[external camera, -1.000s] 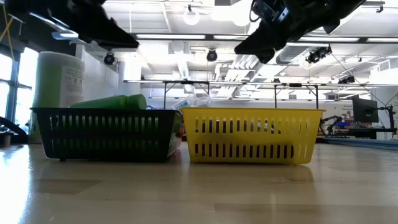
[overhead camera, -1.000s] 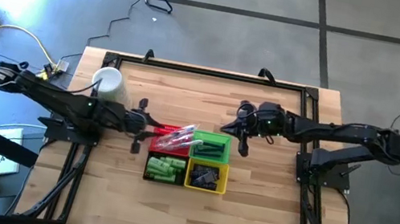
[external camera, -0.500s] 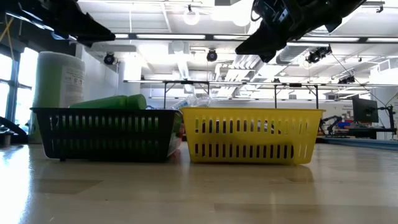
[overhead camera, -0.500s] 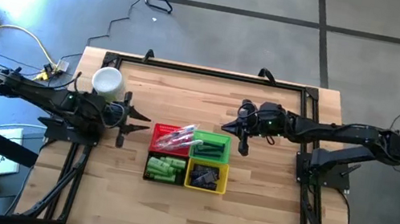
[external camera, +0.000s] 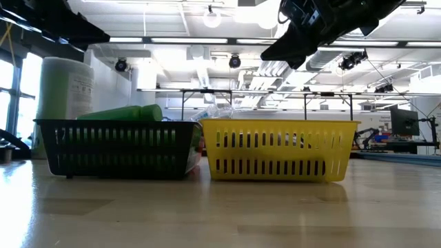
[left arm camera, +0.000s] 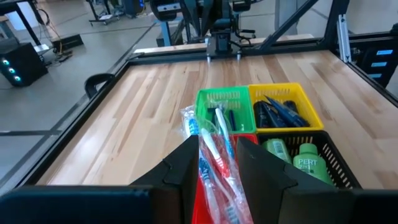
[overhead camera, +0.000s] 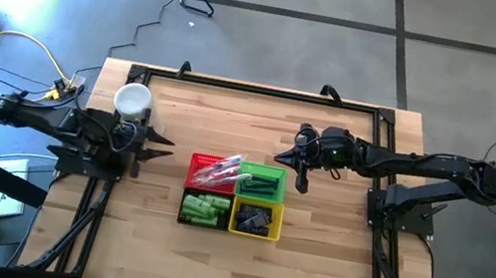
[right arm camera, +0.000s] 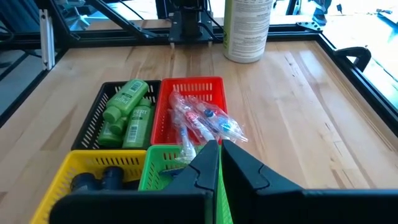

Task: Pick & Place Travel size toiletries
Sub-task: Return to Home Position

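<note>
Four small baskets stand together mid-table. Clear toothbrush packets (overhead camera: 221, 166) lie in the red basket (overhead camera: 198, 175), their ends leaning over the green basket (overhead camera: 263, 182), which holds dark items. Green mini bottles (overhead camera: 204, 209) fill the black basket (overhead camera: 184, 217). Dark tubes (overhead camera: 256, 219) lie in the yellow basket (overhead camera: 271, 232). My left gripper (overhead camera: 154, 145) hovers open to the left of the red basket, holding nothing; its wrist view shows the packets (left arm camera: 214, 155) beyond its fingers. My right gripper (overhead camera: 300, 178) hangs shut above the table, just right of the green basket.
A white round canister (overhead camera: 133, 100) stands near the table's far left, close behind my left arm; it also shows in the right wrist view (right arm camera: 247, 28). Bare wood lies in front of the baskets and to their right. A dark rail (overhead camera: 256, 89) runs along the far edge.
My left gripper has drawn back from the red basket toward the table's left edge, staying open; in the low view it slides off to the upper left. The baskets and their contents have stayed in place.
</note>
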Motion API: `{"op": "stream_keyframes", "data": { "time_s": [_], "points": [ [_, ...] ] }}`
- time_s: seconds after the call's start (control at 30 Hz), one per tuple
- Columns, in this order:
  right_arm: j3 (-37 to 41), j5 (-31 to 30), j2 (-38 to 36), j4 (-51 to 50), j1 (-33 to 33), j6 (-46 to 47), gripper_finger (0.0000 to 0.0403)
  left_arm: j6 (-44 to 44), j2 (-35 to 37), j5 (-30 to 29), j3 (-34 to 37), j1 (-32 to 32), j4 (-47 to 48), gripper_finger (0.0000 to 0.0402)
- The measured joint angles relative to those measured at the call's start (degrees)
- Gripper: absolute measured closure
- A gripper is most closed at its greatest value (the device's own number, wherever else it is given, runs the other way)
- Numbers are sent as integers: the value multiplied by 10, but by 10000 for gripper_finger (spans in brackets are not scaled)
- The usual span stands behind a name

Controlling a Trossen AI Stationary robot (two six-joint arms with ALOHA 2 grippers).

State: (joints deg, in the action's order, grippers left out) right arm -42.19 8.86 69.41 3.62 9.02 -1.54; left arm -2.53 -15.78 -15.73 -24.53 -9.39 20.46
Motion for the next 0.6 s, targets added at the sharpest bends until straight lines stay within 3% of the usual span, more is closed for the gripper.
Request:
{"op": "stream_keyframes", "data": {
  "time_s": [0.6],
  "points": [
    [0,0,0,0,0,-2,392,8,110,0,9,0,69,298]
  ]
}}
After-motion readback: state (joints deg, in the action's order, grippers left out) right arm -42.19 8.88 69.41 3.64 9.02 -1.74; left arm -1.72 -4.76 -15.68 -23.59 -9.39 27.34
